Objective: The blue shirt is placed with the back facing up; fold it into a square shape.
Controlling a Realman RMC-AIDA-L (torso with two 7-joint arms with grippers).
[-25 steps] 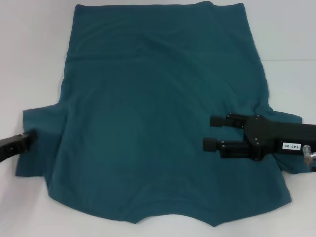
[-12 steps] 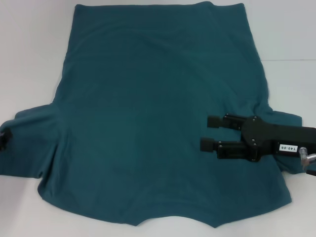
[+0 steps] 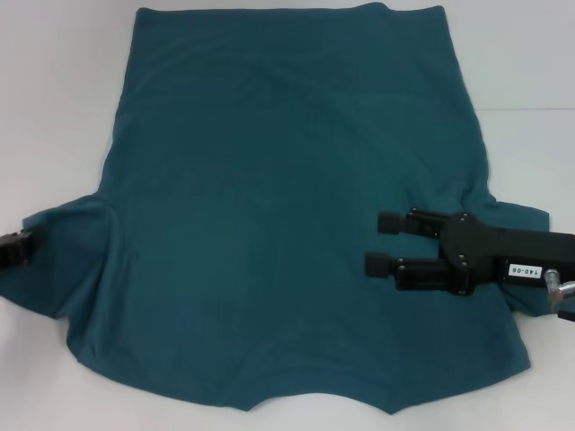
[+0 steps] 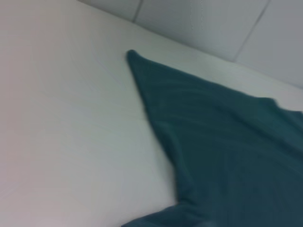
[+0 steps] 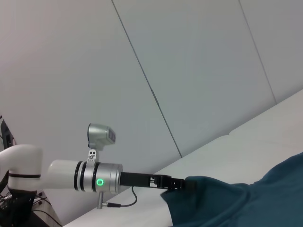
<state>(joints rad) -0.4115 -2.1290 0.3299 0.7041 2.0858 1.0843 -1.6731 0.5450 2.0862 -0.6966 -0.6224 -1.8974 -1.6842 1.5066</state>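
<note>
The blue shirt (image 3: 287, 206) lies spread flat on the white surface (image 3: 63, 90), its long axis running near to far: the straight hem is at the far edge and the curved neckline notch at the near edge, with one short sleeve sticking out to each side.

The left pincer (image 3: 16, 249) sits at the very tip of the left sleeve (image 3: 63, 260), right at the left border of the head view. The right wrist view shows it meeting the sleeve cloth, which bunches there, so it is probably pinching the sleeve hem, though I cannot tell for sure whether its fingers are spread or pressed together.

The right pincer (image 3: 384, 242) reaches in from the right, over the right sleeve (image 3: 512, 224) and over the body panel, pointing left towards the shirt's middle. Its two fingers stand apart and hold nothing; they hover above the cloth.

The relation that matters: the shirt's centre line lies to the right of the left pincer and to the left of the right one, so each sleeve would have to be carried inward towards that long axis. The left arm is the one already at its sleeve edge; the right pincer hovers inward of its sleeve, past the hem
</note>
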